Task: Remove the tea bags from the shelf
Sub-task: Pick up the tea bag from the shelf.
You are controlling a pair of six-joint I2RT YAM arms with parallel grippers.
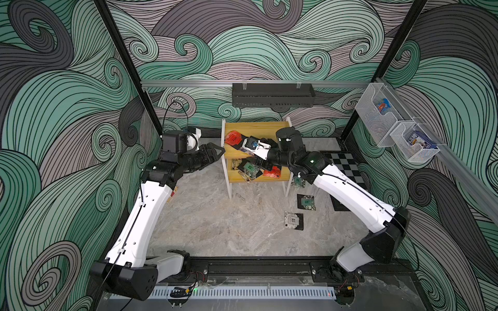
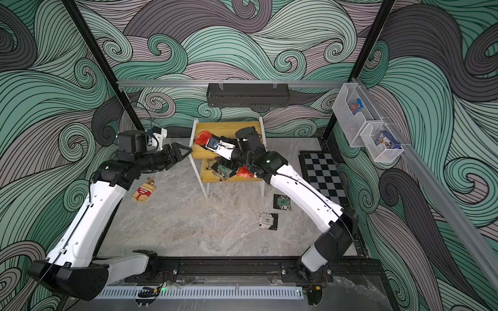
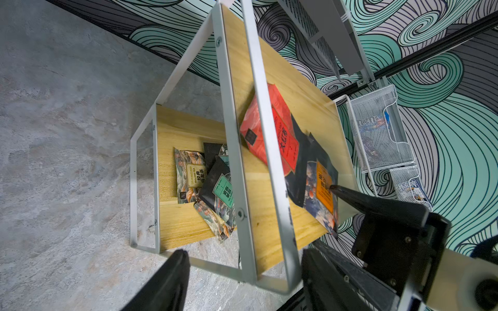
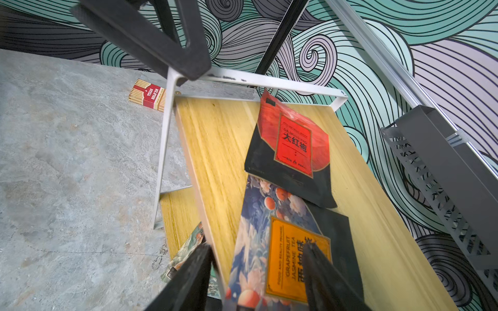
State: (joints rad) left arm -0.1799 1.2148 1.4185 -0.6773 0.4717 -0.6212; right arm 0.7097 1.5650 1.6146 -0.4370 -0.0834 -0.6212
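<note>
The shelf (image 1: 269, 128) is a two-tier stand with yellow boards and a white frame. On its top board lie a red tea bag (image 4: 293, 145) and an orange-labelled tea bag (image 4: 293, 258). My right gripper (image 4: 257, 247) is open over that board. One of its fingers (image 3: 347, 194) touches the orange label, and the other sits past the board's edge. Several tea bags (image 1: 249, 168) are piled on the lower board. Three more tea bags lie on the table (image 1: 306, 202). My left gripper (image 3: 245, 251) is open, with its jaws either side of the shelf's white frame corner.
A red-and-white carton (image 2: 144, 191) lies on the table beside the left arm. A checkered board (image 1: 347, 167) lies right of the shelf, partly under the right arm. A black tray (image 1: 272, 95) hangs on the back wall. Two clear mesh bins (image 1: 377, 118) hang on the right wall.
</note>
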